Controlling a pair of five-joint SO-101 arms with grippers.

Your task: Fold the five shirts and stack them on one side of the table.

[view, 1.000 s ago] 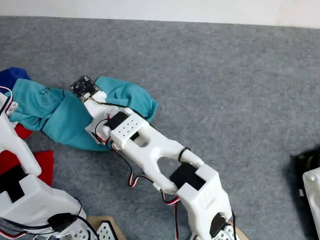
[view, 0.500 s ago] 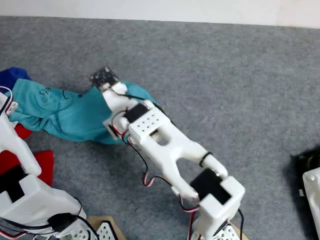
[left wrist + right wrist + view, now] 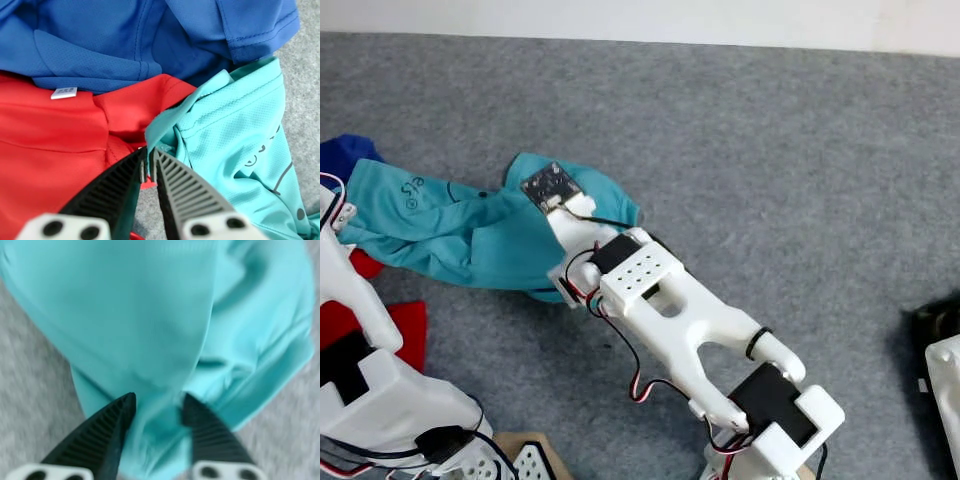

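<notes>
A teal shirt (image 3: 470,235) lies stretched across the left part of the grey table. My left gripper (image 3: 149,152) is shut on one corner of the teal shirt (image 3: 235,130), over a red shirt (image 3: 50,130) and beside a blue shirt (image 3: 125,35). My right gripper (image 3: 157,402) is partly open over the other end of the teal shirt (image 3: 150,315). In the high view the right arm (image 3: 640,280) reaches in from the near edge to that end. The left arm (image 3: 345,270) stands at the left edge.
The blue shirt (image 3: 340,152) and the red shirt (image 3: 395,325) lie in a heap at the table's left edge. A black object (image 3: 932,318) and a white part (image 3: 946,385) sit at the right edge. Bare grey table (image 3: 770,160) spreads across the middle and right.
My right arm has swung to the right, and the teal shirt lies about as long as before. The left arm has stayed put.
</notes>
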